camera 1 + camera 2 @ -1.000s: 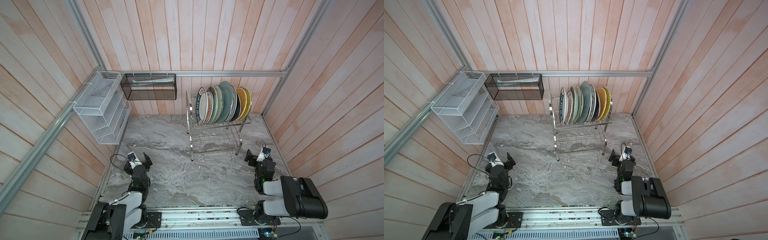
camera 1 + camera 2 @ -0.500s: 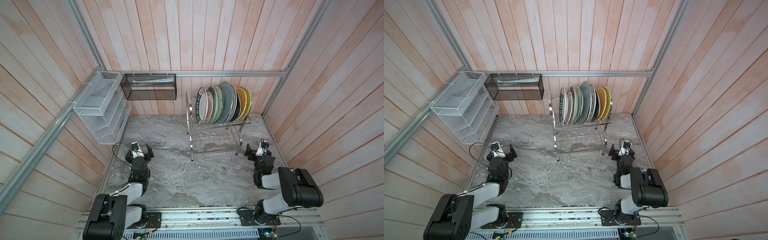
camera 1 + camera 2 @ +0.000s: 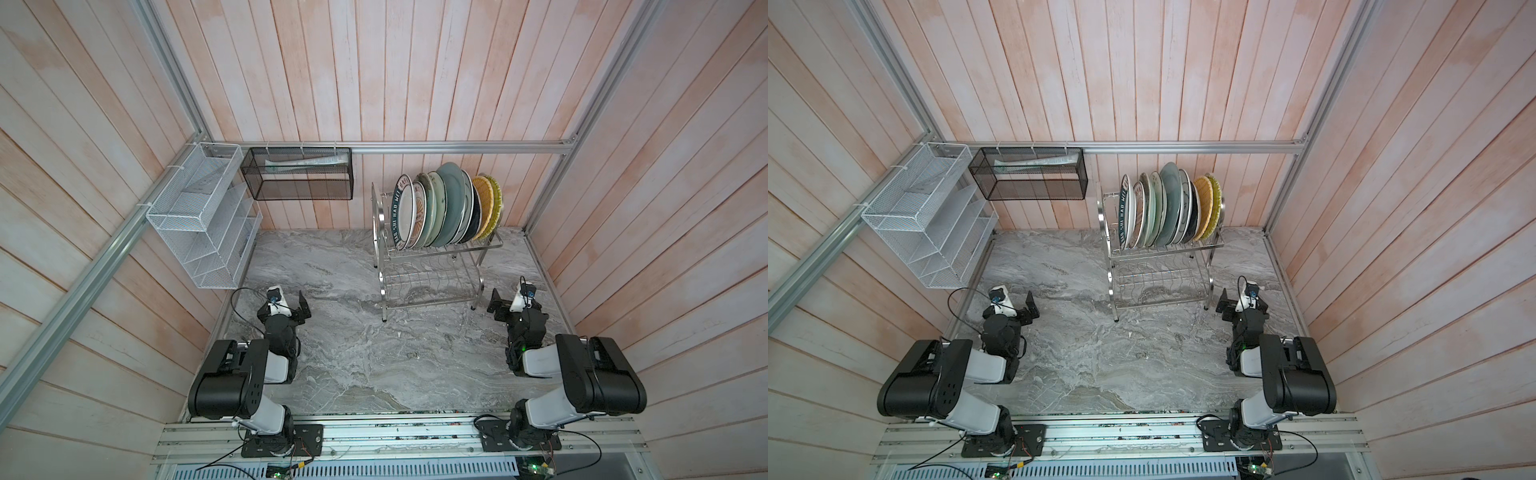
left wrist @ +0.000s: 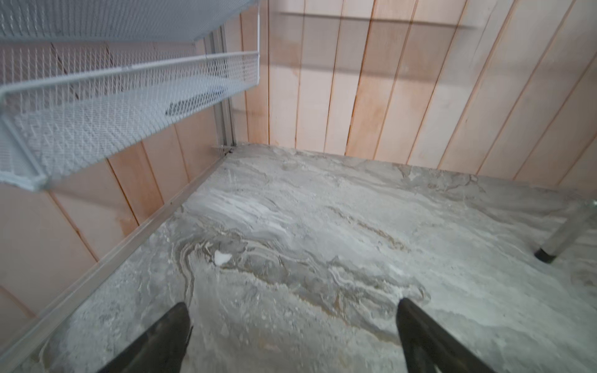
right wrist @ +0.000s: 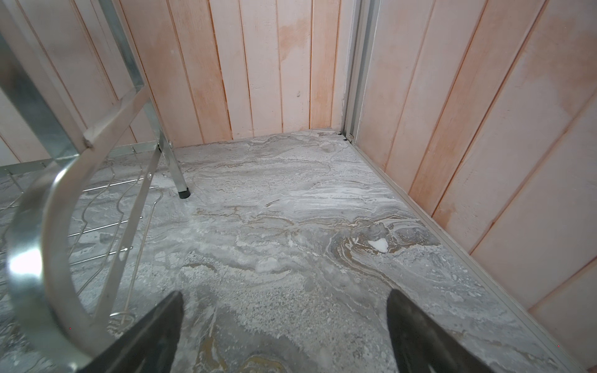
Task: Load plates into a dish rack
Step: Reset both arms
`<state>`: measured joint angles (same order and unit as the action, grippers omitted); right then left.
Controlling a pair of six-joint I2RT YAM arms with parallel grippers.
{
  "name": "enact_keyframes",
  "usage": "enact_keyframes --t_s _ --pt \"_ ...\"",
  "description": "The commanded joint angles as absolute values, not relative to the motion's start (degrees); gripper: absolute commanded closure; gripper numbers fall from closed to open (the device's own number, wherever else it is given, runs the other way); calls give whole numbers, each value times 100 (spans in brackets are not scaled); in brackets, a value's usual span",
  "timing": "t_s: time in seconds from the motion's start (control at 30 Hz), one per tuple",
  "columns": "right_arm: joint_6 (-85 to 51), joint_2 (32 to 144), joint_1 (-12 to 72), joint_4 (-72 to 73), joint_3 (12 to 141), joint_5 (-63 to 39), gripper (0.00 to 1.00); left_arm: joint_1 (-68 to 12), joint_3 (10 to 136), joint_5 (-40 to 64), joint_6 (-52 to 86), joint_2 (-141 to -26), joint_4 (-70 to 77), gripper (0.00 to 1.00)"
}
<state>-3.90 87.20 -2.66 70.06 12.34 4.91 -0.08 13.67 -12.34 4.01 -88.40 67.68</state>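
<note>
Table (image 3: 374,353): showing no loose plates; loading judged finishing.
Dish rack (image 3: 428,284): standing at back of table, long axis running side to side along rear wall; lower tier sitting bare.
Plates (image 3: 446,212): all standing on edge in upper tier, faces pointing along rack, leaning slightly.
Left gripper (image 4: 290,303), right gripper (image 5: 284,293): jaws standing wide apart, holding nothing, hovering over table.
Next move: probably only parking arms.

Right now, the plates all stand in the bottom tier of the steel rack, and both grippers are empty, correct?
Not quite. The plates stand in the top tier of the dish rack, not the bottom, as both top views show. The left gripper and right gripper are indeed empty.
</note>
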Motion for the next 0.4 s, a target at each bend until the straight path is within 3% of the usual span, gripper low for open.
enact_keyframes --t_s 0.0,0.37 --pt "-294 8668 -200 6950 1344 603 2 -110 1595 -1134 298 -8822 6453 0" --pt "-248 8675 -147 6935 1353 688 2 -80 1617 -960 268 -8820 6391 0"
